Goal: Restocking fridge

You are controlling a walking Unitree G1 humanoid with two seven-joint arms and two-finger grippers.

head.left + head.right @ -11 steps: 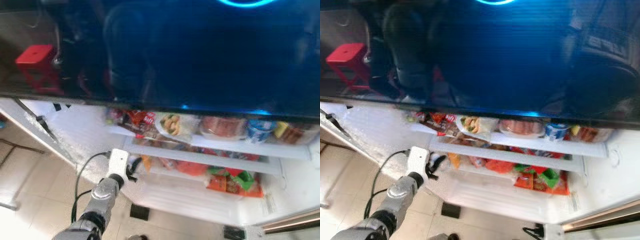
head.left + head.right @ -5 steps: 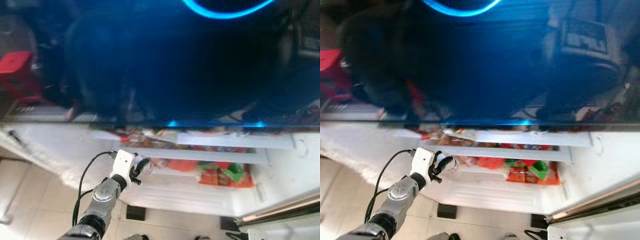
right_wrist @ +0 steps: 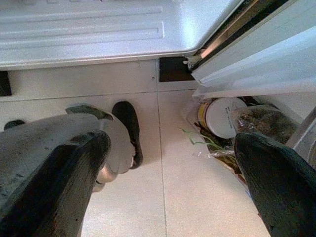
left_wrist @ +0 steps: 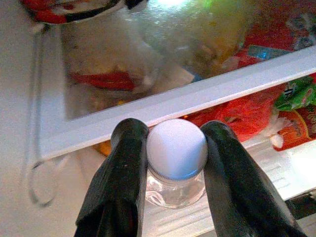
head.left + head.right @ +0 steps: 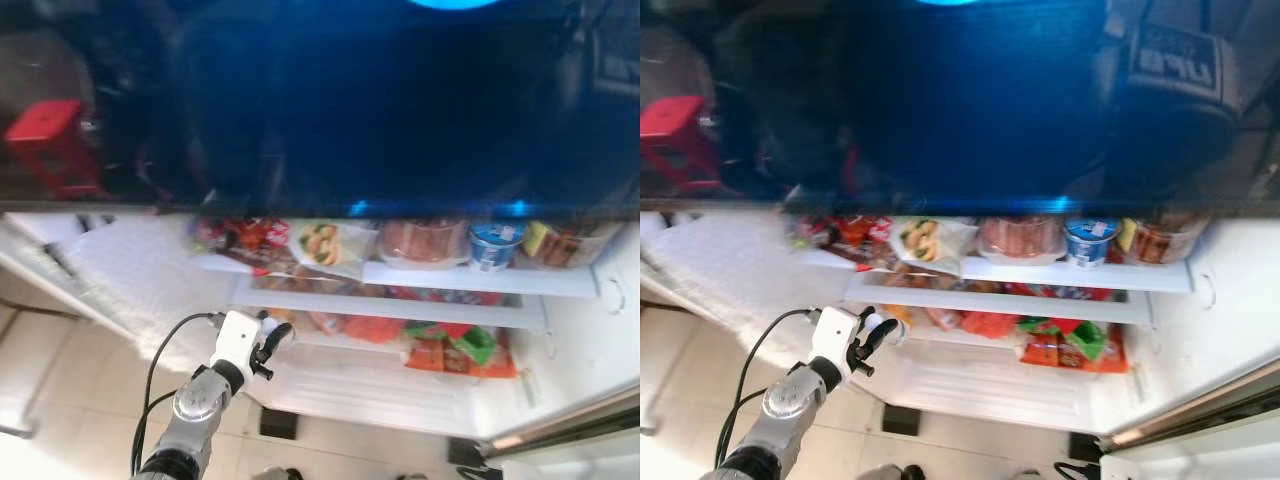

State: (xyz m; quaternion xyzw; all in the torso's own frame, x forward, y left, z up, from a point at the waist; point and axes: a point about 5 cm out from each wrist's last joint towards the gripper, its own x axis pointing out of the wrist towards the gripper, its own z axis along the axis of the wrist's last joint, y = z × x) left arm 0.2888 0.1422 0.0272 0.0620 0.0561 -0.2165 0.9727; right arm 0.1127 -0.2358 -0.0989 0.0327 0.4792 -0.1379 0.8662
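Note:
The fridge stands open with two white shelves (image 5: 470, 282) full of food. My left gripper (image 5: 272, 340) is at the left end of the lower shelf, shut on a small clear glass jar with a white lid (image 4: 177, 148). In the left wrist view its two black fingers (image 4: 126, 163) clamp the lid from both sides, just below the shelf's white front rail (image 4: 207, 91). My right gripper (image 3: 168, 143) hangs open over the tiled floor, nothing between its fingers.
The upper shelf holds a blue-topped tub (image 5: 494, 243), a round meat container (image 5: 425, 240) and wrapped food (image 5: 325, 243). Red and green packets (image 5: 455, 350) lie on the lower shelf above a white drawer (image 5: 370, 390). A black foot (image 3: 129, 128) and tubs (image 3: 222, 116) are on the floor.
The head view tilted away and back, so the whole picture shifted. The left gripper has edged a little right toward the lower shelf, still holding the jar.

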